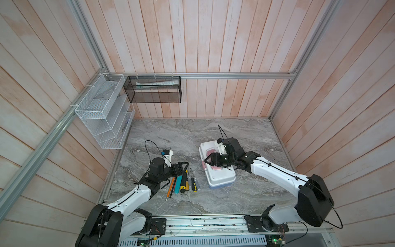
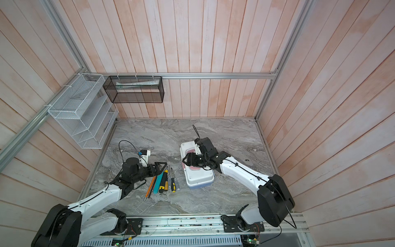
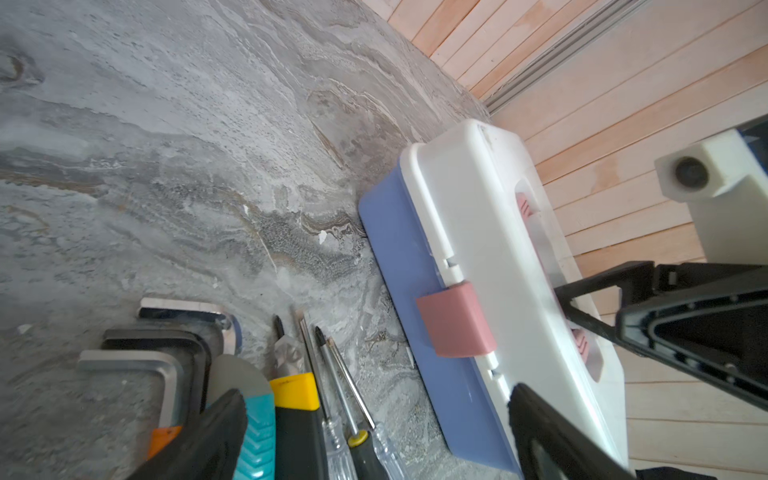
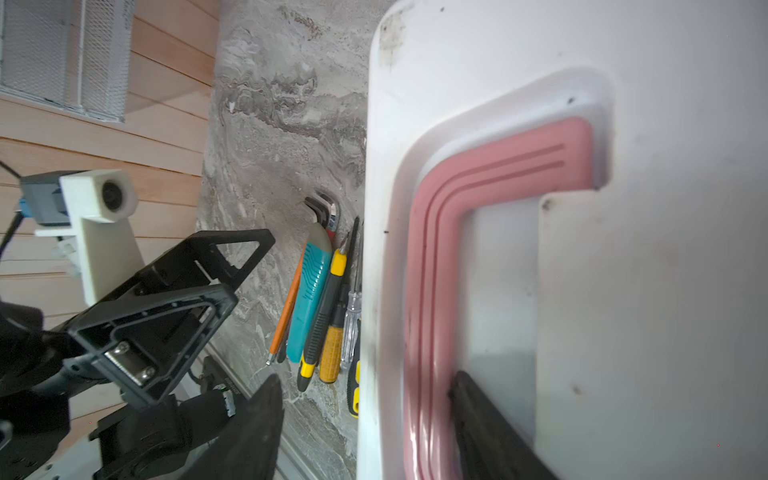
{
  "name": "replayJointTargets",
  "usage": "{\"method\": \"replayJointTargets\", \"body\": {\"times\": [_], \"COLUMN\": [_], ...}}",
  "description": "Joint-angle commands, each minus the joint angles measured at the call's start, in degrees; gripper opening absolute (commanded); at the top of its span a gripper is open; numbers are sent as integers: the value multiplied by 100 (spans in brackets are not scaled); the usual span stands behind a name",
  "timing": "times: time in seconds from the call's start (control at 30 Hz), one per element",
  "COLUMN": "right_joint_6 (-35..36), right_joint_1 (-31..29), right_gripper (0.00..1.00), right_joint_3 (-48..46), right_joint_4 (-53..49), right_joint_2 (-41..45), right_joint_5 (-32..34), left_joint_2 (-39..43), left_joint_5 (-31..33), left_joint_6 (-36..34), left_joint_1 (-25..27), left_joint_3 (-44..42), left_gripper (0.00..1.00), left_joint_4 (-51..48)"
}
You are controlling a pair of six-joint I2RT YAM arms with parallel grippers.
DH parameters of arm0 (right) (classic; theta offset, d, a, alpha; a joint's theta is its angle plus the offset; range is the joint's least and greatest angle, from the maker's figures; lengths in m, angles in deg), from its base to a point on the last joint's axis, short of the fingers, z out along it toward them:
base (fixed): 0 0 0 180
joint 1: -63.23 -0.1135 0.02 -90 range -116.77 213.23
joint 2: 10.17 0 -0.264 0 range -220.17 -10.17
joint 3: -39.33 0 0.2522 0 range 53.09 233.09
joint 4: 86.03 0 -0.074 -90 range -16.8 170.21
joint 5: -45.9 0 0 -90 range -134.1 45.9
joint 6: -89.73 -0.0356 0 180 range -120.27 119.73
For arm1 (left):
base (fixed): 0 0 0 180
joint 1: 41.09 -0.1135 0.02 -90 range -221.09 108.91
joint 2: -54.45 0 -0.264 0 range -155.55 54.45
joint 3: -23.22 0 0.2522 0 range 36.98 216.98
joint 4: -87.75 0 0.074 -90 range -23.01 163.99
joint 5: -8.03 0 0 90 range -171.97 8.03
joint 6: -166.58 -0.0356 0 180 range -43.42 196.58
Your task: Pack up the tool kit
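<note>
Both top views: shut case (image 1: 221,179) right of centre on the marble (image 1: 245,192), tools (image 1: 184,181) lined up just beside, unpacked.

Left wrist: left claw (image 3: 378,395) spread wide over the tool tips; pink latch (image 3: 455,320) apparently fastened, blocking any opening.

Right wrist: right claw (image 4: 365,390) open astride the pink handle (image 4: 428,291). Risk: hoisting the whole case, knocking tools.
</note>
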Motion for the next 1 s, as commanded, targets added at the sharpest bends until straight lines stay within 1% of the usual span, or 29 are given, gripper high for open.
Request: {"method": "replayJointTargets", "body": {"times": [0.0,0.13,0.2,0.4,0.43,0.47,0.53,0.6,0.63,0.8,0.93,0.97], "right_joint_6": [-421,-1015,-1206,-1317,-1265,-1135,-505,54,187,643,894,959], "right_joint_1": [89,320,407,456,462,459,430,383,376,306,156,131], "right_gripper": [60,55,54,50,49,48,48,50,52,56,57,56], "right_joint_3": [-571,-1272,-1461,-1510,-1441,-1314,-752,-222,-32,674,1193,1292], "right_joint_4": [981,2348,2762,3145,3024,2697,1480,503,183,-854,-1494,-1590], "right_joint_2": [194,475,591,705,702,712,731,708,677,336,-91,-188], "right_joint_5": [-1056,-1632,-1771,-2042,-2022,-1906,-1299,-679,-469,200,629,647], "left_joint_2": [-203,-452,-549,-830,-880,-934,-1033,-1111,-1149,-1338,-1471,-1490], "left_joint_5": [-62,1,35,153,169,206,334,384,444,488,487,516], "left_joint_6": [-202,-161,-161,-200,-202,-196,-178,-180,-142,45,153,172], "left_joint_1": [182,359,439,660,679,693,698,698,698,707,717,720], "left_joint_3": [306,375,410,551,598,635,731,824,863,959,981,988], "left_gripper": [100,100,100,100,100,100,100,100,100,100,100,100], "left_joint_4": [175,272,285,358,352,334,228,176,124,145,240,246]}}
